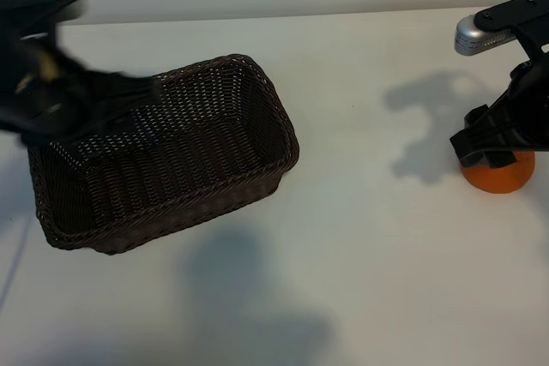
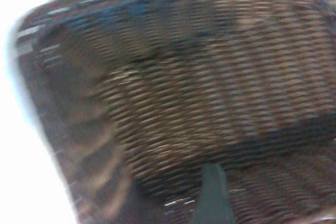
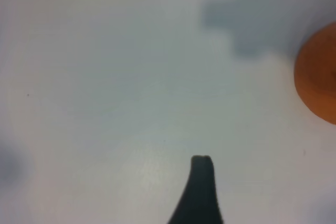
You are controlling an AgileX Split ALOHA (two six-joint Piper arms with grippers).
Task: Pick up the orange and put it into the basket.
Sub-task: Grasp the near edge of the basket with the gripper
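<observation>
The orange sits on the white table at the far right, its top hidden behind my right gripper, which hangs just above it. In the right wrist view the orange lies off to the side of the one finger that shows, with bare table around that finger; the gripper is open and holds nothing. The dark brown wicker basket stands at centre left. My left gripper hovers over its back left part, open and empty, and one finger shows above the woven floor.
The white table stretches between the basket and the orange, crossed by the arms' shadows. A silver camera housing sits on the right arm. The table's far edge runs along the back.
</observation>
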